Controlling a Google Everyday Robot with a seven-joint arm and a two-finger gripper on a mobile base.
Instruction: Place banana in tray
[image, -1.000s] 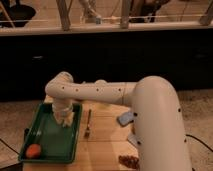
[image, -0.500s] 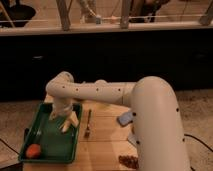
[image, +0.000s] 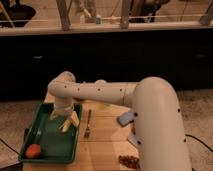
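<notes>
The dark green tray (image: 48, 146) lies on the left side of the wooden table. My gripper (image: 64, 114) hangs at the end of the white arm over the tray's far right part. The pale-yellow banana (image: 69, 123) sits just under the gripper, tilted, with its upper end near the tray's right rim. It rests on the tray floor and is not held.
A small round orange fruit (image: 33, 150) lies in the tray's near left corner. A fork (image: 88, 125) lies on the wooden table (image: 102, 145) just right of the tray. A blue-grey object (image: 126, 118) and a brown heap (image: 129, 161) lie further right, next to my arm.
The banana has come out from under the gripper, slanting down toward the tray's middle. The arm has barely moved.
</notes>
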